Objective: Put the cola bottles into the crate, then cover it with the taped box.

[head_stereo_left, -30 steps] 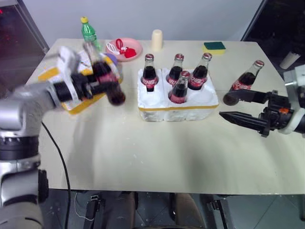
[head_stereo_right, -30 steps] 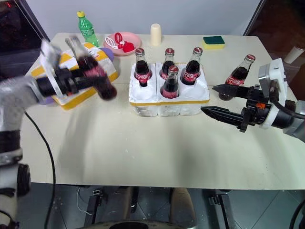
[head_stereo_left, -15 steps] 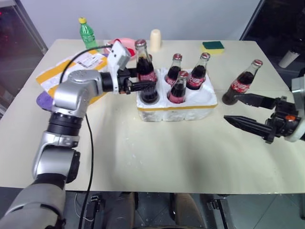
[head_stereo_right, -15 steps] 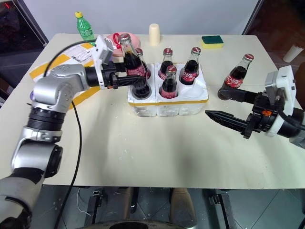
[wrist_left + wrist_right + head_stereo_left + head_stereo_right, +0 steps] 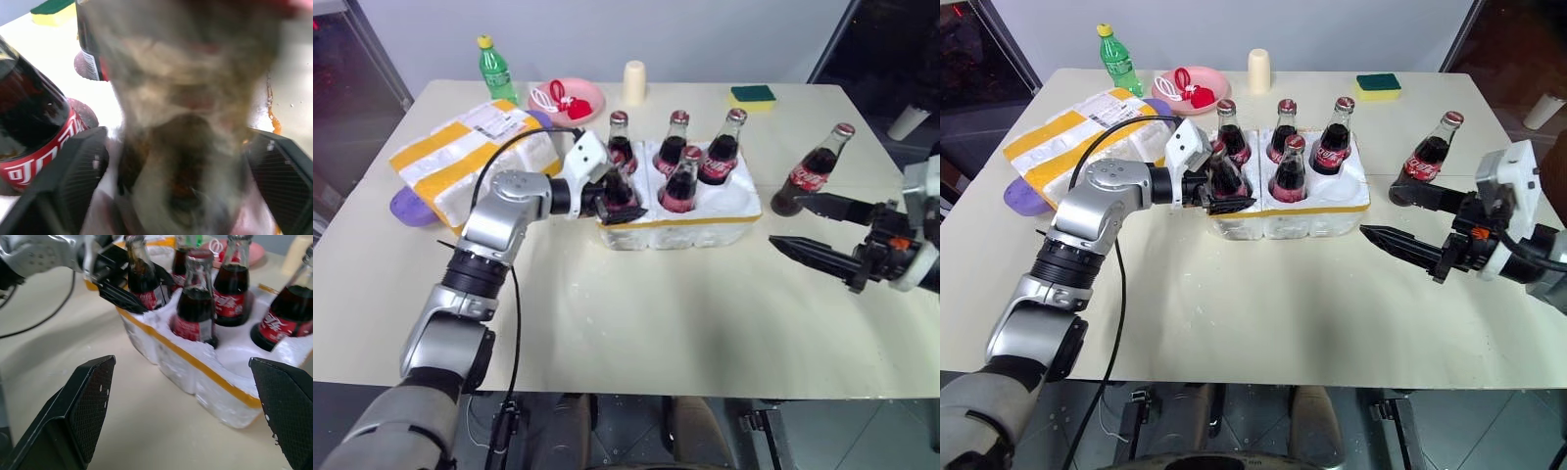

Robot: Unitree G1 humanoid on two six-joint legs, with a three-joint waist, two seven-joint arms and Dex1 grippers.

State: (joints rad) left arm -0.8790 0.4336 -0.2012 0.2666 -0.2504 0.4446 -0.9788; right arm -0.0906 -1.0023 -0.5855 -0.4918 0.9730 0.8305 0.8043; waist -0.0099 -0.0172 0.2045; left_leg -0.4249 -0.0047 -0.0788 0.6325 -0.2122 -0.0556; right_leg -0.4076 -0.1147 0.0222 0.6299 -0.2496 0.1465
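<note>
The crate (image 5: pixel 705 221), a low white foam tray with a yellow band, holds three cola bottles along its back row (image 5: pixel 677 137) and one in the front middle well (image 5: pixel 682 184). Another cola bottle (image 5: pixel 142 278) stands in the front left well, and my left gripper (image 5: pixel 619 201) is open around it, one finger on each side. A last bottle (image 5: pixel 815 166) stands on the table right of the crate. My right gripper (image 5: pixel 788 221) hovers open just in front of that bottle, pointing toward the crate. The taped box (image 5: pixel 460 162) lies at the left.
Along the table's far edge stand a green plastic bottle (image 5: pixel 494 69), a pink plate (image 5: pixel 587 96) with red items, a cream cup (image 5: pixel 634 80) and a green-yellow sponge (image 5: pixel 753 94). A purple disc (image 5: pixel 403 206) peeks out beside the taped box. The table's near half is bare.
My left arm swung the bottle from above the taped box rightward and down into the crate's front left well, and its fingers have spread. The right gripper stayed in place.
</note>
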